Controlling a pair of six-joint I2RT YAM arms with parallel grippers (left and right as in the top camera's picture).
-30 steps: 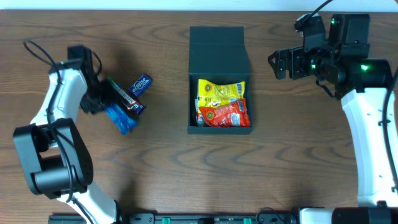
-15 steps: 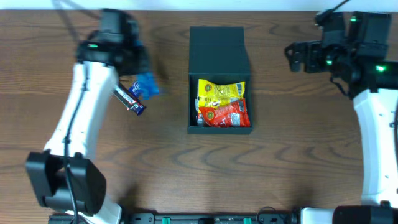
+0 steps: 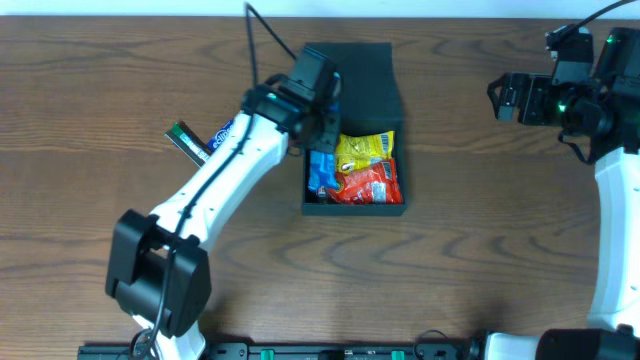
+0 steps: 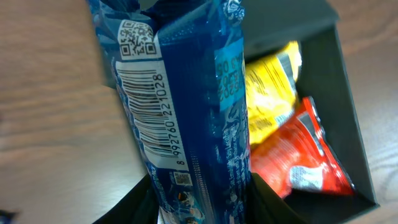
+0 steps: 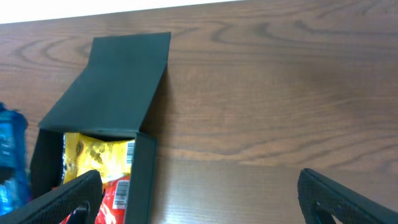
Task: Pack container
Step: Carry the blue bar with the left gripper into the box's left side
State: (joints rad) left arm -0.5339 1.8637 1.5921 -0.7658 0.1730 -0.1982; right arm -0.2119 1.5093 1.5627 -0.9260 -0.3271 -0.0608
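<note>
The container (image 3: 355, 209) is a dark teal-grey box at the table's middle, its flap lid (image 3: 350, 75) lying open toward the far side. Inside lie a yellow packet (image 3: 365, 150) and a red packet (image 3: 372, 183). My left gripper (image 3: 318, 140) is shut on a blue packet (image 3: 322, 172), holding it over the box's left part. In the left wrist view the blue packet (image 4: 186, 112) fills the space between the fingers of the left gripper (image 4: 199, 205), with the yellow packet (image 4: 270, 87) and the red packet (image 4: 298, 162) beyond. My right gripper (image 3: 505, 97) hangs open at the far right, holding nothing.
A dark snack bar (image 3: 187, 143) and a small blue packet (image 3: 222, 133) lie on the wood left of the container, partly under my left arm. In the right wrist view the right gripper (image 5: 199, 199) frames bare table beside the lid (image 5: 118, 81).
My left arm has swung right from the table's left side, carrying the blue packet over the container. The right arm has drifted slightly right, still open.
</note>
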